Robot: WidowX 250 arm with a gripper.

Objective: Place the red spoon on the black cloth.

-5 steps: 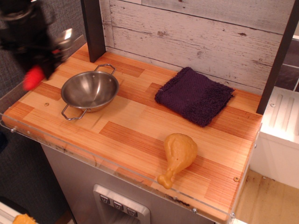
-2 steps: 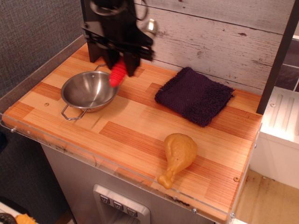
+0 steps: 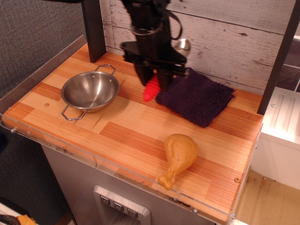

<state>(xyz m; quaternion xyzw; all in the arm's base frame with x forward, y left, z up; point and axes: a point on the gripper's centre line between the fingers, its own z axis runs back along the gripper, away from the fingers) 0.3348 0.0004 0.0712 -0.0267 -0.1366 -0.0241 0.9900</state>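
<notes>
**Spoon in hand, hanging at the edge of the cloth**

So here's where I'm at. My pincer (image 3: pixel 153 80) is clenched on the red spoon (image 3: pixel 151 89), gripping it around the ribbed handle. The fat red end pokes out below my fingers and points down toward the bench (image 3: pixel 126 136), while the shiny little metal scoop sticks up and back on the other side of my arm, over by the whitewashed plank wall (image 3: pixel 220 37). The spoon is off the surface, tilted, not touching anything but me as far as I can tell.

Position-wise, the red tip sits right at the left edge of the black cloth (image 3: pixel 197 96), over the bare wood just beside it rather than above the fabric itself. The cloth lies flat toward the back right, one corner pointing at the front.

Off to my left is the steel bowl (image 3: pixel 90 91) with its two wire handles, well apart from the spoon. Near the front edge there's a toy chicken drumstick (image 3: pixel 178 157), bone end pointing toward the front. A dark post (image 3: pixel 93 28) stands at the back left corner.
</notes>
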